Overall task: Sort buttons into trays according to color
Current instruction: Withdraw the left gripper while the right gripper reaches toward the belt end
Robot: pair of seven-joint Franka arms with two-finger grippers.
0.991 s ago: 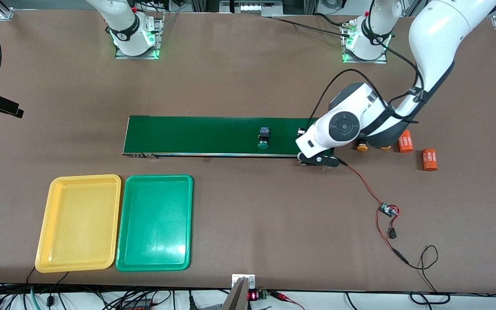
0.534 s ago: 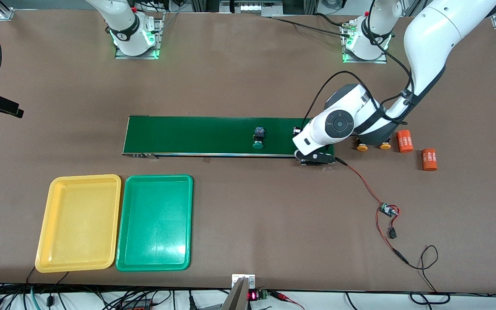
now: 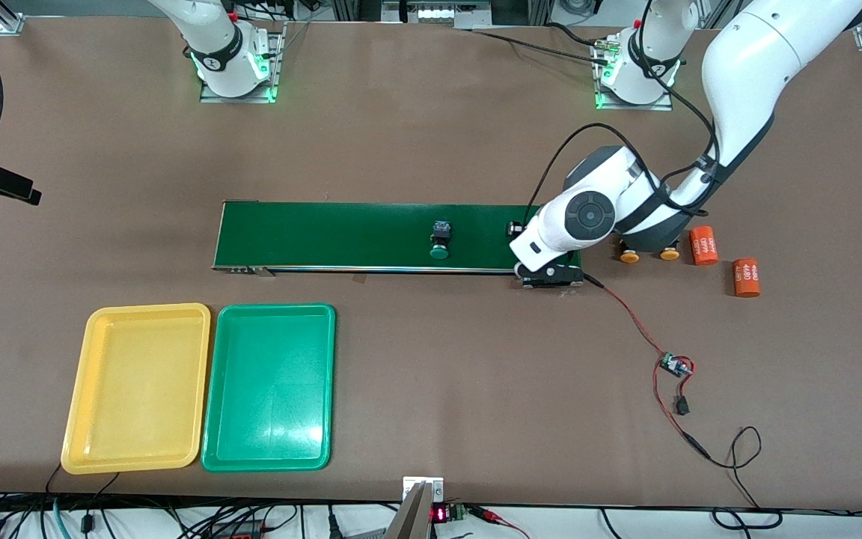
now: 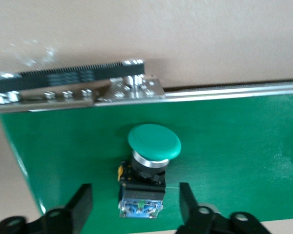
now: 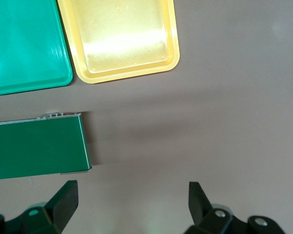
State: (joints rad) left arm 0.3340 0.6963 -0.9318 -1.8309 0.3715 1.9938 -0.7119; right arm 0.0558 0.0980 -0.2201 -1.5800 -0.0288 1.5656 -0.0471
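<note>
Two fingers of the left gripper (image 4: 136,214) stand apart, straddling a green button (image 4: 146,165) lying on the belt (image 4: 244,141); right gripper (image 5: 132,204), likewise spread, waits above bare table.

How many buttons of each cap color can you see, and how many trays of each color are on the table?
Green buttons: 2, both on the belt: one mid-belt, one under the left gripper.
Yellow-orange buttons: 2.
Yellow tray: 1.
Green tray: 1.
Total: 6.
</note>
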